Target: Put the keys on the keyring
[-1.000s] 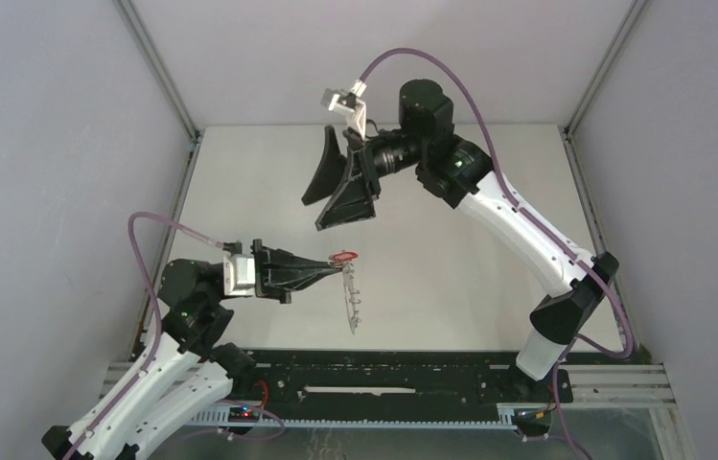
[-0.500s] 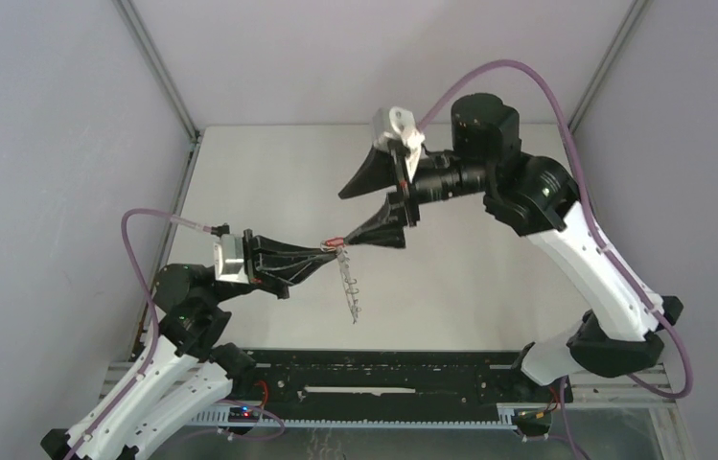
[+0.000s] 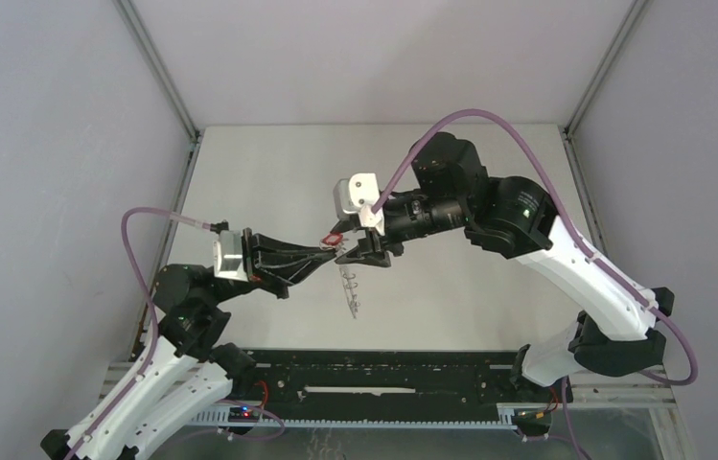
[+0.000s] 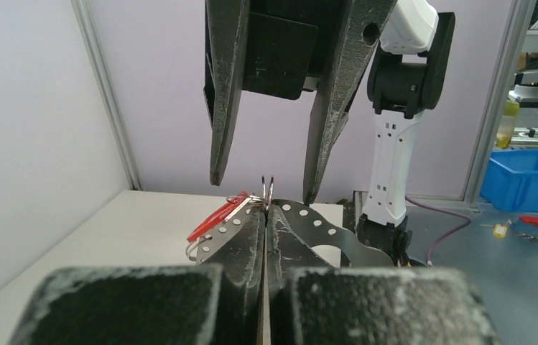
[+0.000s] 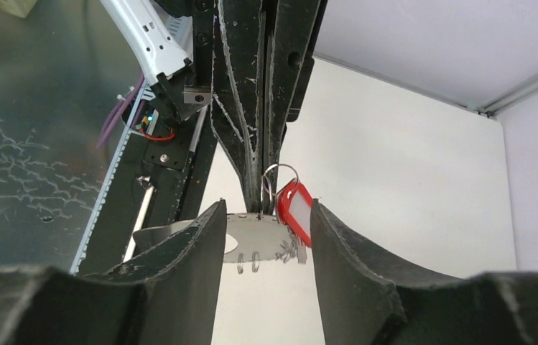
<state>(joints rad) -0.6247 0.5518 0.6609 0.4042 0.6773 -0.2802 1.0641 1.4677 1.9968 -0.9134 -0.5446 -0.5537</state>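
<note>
Nearest the camera in the overhead view is the black rail [image 3: 383, 369] along the table's edge, with both arm bases bolted on it. From there the left arm reaches in toward the middle, and the left gripper [image 4: 265, 215] is clamped tight on the keyring [image 5: 251, 231]. Up close this is a flat grey metal piece punched with holes, hanging edge-down above the table [image 3: 268, 172].

A few little wire rings [image 5: 248, 263] dangle off its lower rim. One wire loop [image 4: 267, 188] pokes out right at the left fingertips. The red key [image 5: 294, 212], a red plastic head with a white window, hangs against that loop. It sits just off to one side of the pinched fingers.

Past that comes the right gripper [image 5: 266, 215], which meets the left one nose to nose. Its jaws are apart and grasp nothing, one finger on either side of the loop, with a gap showing on both sides. So the left fingertips, the loop and the red head are all crammed into the same slot. The red head sits very close to one right finger [image 5: 352, 273]. Whether they touch can't be made out.

Further back, a purple cable [image 3: 451, 120] arcs over the right arm, then come bare tabletop and the grey walls. The left wrist view also catches a blue bin [image 4: 531, 180] on the grey worktop beside the table.
</note>
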